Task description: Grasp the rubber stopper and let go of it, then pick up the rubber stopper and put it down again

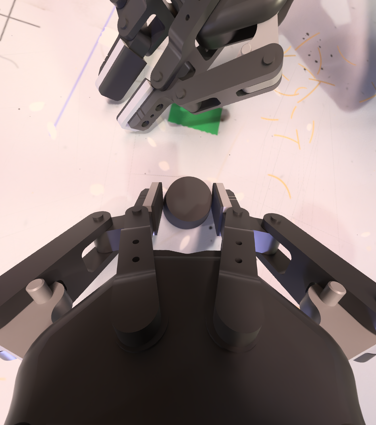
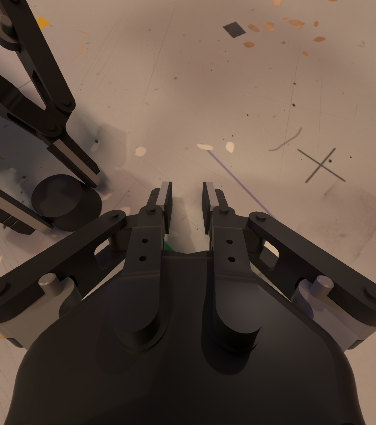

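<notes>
The dark round rubber stopper (image 1: 188, 202) sits between the two pads of my left gripper (image 1: 187, 190), and both pads touch its sides. The right wrist view shows the same: the stopper (image 2: 60, 197) is pinched between the left gripper's fingertips (image 2: 69, 204), low at the table. I cannot tell whether it rests on the surface. My right gripper (image 2: 187, 202) is partly open and empty, just right of the stopper. In the left wrist view it (image 1: 122, 111) hangs beyond the stopper, over a green patch.
The green square patch (image 1: 193, 122) lies on the pale table (image 1: 44, 161) under the right gripper. The table (image 2: 274, 92) carries flat marks: a dark cross (image 2: 320, 164), a thin blue line (image 2: 239, 181), orange streaks (image 1: 297, 96) and a small dark square (image 2: 234, 28).
</notes>
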Controlling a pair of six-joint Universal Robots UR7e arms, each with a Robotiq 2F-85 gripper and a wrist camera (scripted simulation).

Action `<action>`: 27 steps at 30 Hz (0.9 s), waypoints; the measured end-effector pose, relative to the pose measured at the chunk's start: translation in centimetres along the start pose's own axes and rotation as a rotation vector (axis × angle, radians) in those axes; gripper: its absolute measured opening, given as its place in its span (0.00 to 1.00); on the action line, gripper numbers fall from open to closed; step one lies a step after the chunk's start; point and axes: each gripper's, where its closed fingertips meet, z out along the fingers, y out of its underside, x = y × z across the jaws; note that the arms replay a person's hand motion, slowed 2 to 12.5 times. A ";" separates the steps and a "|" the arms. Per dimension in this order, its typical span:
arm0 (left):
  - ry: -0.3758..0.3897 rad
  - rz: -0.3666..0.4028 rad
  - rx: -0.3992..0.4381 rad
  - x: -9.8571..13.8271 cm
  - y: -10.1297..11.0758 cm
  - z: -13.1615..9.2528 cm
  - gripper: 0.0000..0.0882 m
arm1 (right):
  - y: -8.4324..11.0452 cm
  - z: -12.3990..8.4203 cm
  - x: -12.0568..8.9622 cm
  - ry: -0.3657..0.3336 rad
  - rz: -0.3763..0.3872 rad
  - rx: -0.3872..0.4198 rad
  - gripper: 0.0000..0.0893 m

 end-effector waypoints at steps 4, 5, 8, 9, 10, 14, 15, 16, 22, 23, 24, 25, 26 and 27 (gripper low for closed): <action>0.002 -0.006 0.003 0.0 0.0 0.0 0.44 | 0.0 0.0 0.0 0.000 0.000 0.000 0.27; 0.002 -0.007 0.004 -0.1 0.0 0.0 0.44 | 0.0 0.0 0.0 0.000 0.000 0.000 0.27; 0.003 -0.010 0.007 -0.1 0.0 0.0 0.44 | 0.0 0.0 0.0 0.000 0.000 0.000 0.27; 0.002 -0.011 0.007 -0.1 0.0 0.0 0.44 | 0.0 0.0 0.0 0.000 0.000 0.000 0.27; 0.002 -0.012 0.008 -0.1 0.0 0.0 0.44 | 0.0 0.0 0.0 0.000 0.001 0.000 0.27; 0.003 -0.012 0.011 -0.2 0.0 0.0 0.44 | 0.0 0.0 0.0 -0.001 0.001 0.000 0.27; 0.003 -0.012 0.011 -0.2 0.0 0.0 0.44 | 0.0 0.0 0.0 -0.001 0.001 0.000 0.27; 0.004 -0.011 0.011 -0.2 0.0 0.0 0.46 | 0.0 0.0 0.0 -0.001 0.001 0.000 0.27; 0.008 -0.007 0.015 -0.2 0.0 0.0 0.57 | 0.0 0.0 0.0 -0.001 0.002 0.000 0.27; 0.009 -0.006 0.017 -0.2 0.0 -0.1 0.57 | 0.0 0.0 0.0 -0.001 0.002 0.000 0.27; 0.010 -0.004 0.018 -0.1 0.0 -0.1 0.57 | 0.0 0.0 0.0 -0.002 0.002 0.000 0.27; 0.011 -0.003 0.019 -0.1 0.0 -0.1 0.58 | 0.0 0.0 0.0 -0.002 0.002 0.000 0.27; 0.012 -0.002 0.021 -0.1 -0.1 -0.1 0.59 | 0.0 0.0 0.0 -0.002 0.002 0.000 0.27; 0.012 -0.001 0.022 -0.1 -0.1 -0.1 0.60 | 0.0 0.0 0.0 -0.001 0.002 0.000 0.27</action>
